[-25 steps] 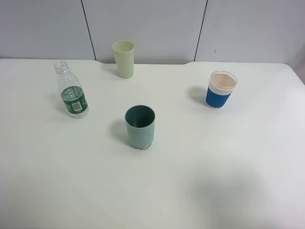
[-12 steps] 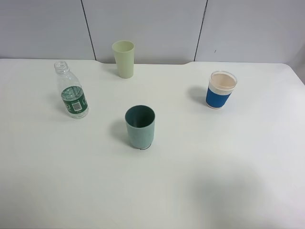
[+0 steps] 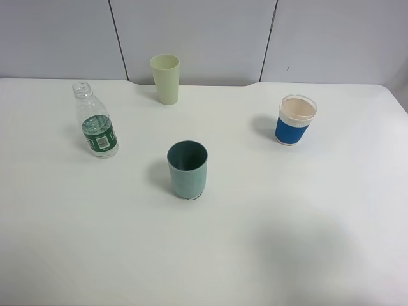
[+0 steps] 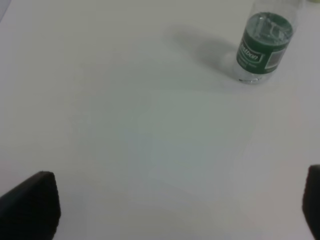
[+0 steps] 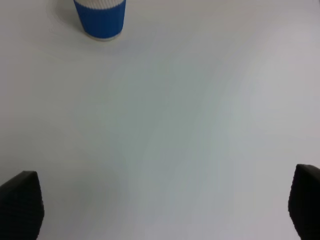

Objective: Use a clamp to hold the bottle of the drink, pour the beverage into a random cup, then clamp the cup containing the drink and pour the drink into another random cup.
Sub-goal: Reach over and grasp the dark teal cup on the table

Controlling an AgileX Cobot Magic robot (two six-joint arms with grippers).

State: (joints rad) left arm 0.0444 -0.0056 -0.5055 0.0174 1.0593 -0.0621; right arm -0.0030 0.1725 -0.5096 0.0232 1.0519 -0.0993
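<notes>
The clear capless bottle (image 3: pixel 95 124) with a green label stands upright at the left of the white table (image 3: pixel 306 210); it also shows in the left wrist view (image 4: pixel 262 46). The teal cup (image 3: pixel 187 169) stands in the middle. The white cup with the blue sleeve (image 3: pixel 296 120) stands at the right and shows in the right wrist view (image 5: pixel 100 17). Neither gripper shows in the exterior view. My left gripper (image 4: pixel 175 207) is open, well short of the bottle. My right gripper (image 5: pixel 165 207) is open, well short of the blue-sleeved cup. Both are empty.
A pale yellow-green cup (image 3: pixel 166 78) stands at the back of the table near the grey wall panels (image 3: pixel 191 32). The table's right edge (image 3: pixel 398 102) is well away from the blue-sleeved cup.
</notes>
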